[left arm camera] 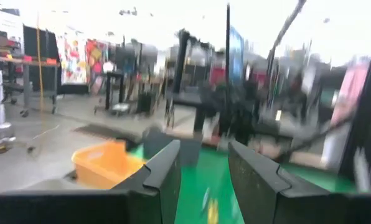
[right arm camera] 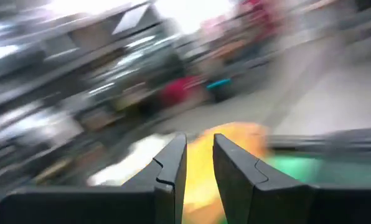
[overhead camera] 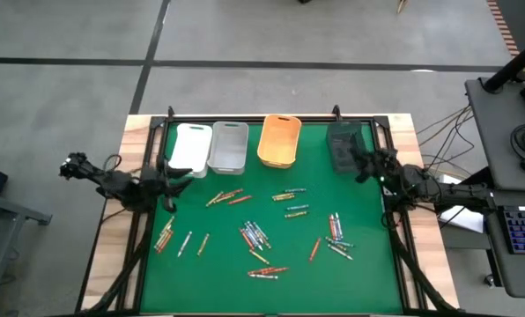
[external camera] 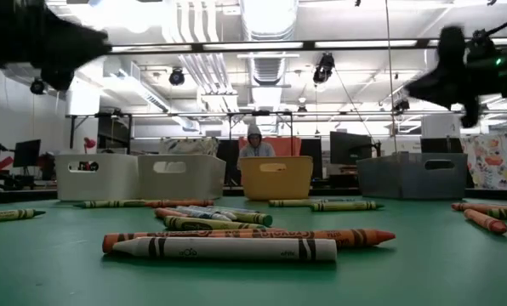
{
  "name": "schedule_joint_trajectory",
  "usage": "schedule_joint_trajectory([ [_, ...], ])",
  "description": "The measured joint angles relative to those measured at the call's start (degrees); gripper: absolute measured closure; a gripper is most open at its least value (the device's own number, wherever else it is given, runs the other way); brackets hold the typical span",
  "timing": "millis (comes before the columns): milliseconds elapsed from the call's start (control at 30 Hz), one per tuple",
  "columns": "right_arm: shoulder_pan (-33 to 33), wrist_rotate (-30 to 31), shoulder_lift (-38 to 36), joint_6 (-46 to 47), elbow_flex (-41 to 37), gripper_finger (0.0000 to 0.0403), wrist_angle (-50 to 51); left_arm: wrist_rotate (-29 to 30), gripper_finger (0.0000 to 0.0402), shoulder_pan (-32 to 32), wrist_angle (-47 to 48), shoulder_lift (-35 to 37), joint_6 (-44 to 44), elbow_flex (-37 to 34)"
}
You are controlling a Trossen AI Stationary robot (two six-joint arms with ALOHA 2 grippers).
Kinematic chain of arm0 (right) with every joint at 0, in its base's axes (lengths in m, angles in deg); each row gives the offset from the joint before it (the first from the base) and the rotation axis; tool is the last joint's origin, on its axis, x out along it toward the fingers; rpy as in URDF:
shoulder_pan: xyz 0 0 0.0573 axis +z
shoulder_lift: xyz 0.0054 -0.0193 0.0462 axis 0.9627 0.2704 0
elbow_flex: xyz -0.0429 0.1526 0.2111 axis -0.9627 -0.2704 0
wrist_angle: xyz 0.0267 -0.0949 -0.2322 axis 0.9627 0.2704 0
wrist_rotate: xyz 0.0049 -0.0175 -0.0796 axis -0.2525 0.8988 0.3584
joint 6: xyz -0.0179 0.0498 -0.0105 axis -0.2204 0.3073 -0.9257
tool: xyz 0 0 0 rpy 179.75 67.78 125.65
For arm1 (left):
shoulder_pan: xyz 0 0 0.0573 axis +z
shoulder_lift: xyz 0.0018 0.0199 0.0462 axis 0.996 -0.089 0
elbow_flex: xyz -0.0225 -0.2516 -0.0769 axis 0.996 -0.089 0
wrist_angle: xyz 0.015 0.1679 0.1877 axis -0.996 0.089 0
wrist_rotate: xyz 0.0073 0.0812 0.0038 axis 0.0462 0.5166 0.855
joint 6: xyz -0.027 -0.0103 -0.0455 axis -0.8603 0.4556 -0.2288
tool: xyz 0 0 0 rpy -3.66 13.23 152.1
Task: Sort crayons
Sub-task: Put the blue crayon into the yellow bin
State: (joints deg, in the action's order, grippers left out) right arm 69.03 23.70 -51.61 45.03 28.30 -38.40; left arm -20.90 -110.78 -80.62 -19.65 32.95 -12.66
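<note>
Four bins [overhead camera: 230,146] behind scattered crayons [overhead camera: 255,235], both hands [overhead camera: 176,183] [overhead camera: 361,167] parted, empty.

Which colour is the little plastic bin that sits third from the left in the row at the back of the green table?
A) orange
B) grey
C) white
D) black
A: seen from above, the row runs white bin, grey bin, then the orange plastic bin, with the dark bin last on the right.
</note>
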Motion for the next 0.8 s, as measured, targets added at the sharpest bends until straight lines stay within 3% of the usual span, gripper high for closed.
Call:
schedule_joint_trajectory([
  [133, 0.02, -12.39, 1.36, 4.04, 0.01, 0.0335, -4.69, -0.72, 0.0287, 0.02, -11.84, -0.17, -1.12, 0.00],
  [267, 0.04, -16.08, 3.64, 9.64, 0.04, 0.0335, -5.81, -4.82, 0.0287, 0.00, -18.68, -2.08, -3.37, 0.02],
  [600, 0.02, -16.53, 19.33, 13.06, 6.78, 0.0335, -5.02, -7.65, 0.0287, 0.07, -29.79, -17.13, -7.56, 0.02],
  [800, 0.00, -16.01, 32.23, 10.31, 19.36, 0.0335, 14.26, -5.81, 0.0287, 0.17, -35.11, -22.73, -15.72, 0.02],
])
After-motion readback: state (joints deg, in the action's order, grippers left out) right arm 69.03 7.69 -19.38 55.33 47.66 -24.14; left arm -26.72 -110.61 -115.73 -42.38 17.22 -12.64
